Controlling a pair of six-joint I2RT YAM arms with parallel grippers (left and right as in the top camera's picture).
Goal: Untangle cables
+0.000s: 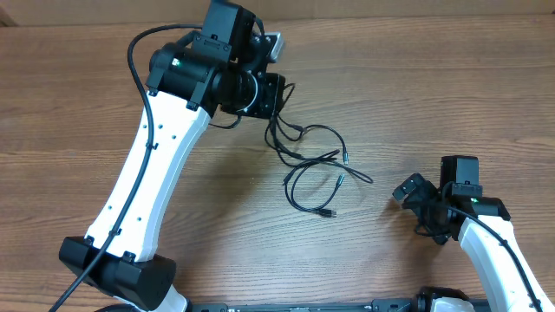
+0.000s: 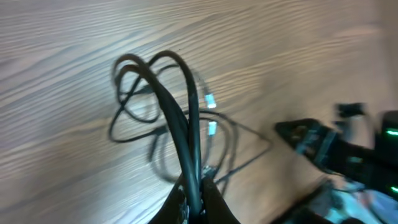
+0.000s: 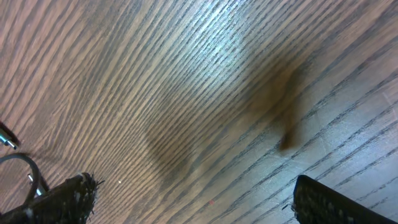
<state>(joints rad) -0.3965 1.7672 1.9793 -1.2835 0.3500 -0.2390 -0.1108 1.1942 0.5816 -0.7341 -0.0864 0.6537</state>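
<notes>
The cables (image 1: 314, 165) are shown as a loose tangle on the wooden counter (image 1: 434, 78), between the two arms. Several strands are held pinched in the closed left tool (image 2: 198, 202). The right tool (image 3: 193, 196) is spread wide and empty, near the tangle.

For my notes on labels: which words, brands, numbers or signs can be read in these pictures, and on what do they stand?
None: no word, number or sign can be read on the left arm, the right arm, the cables or the table.
</notes>
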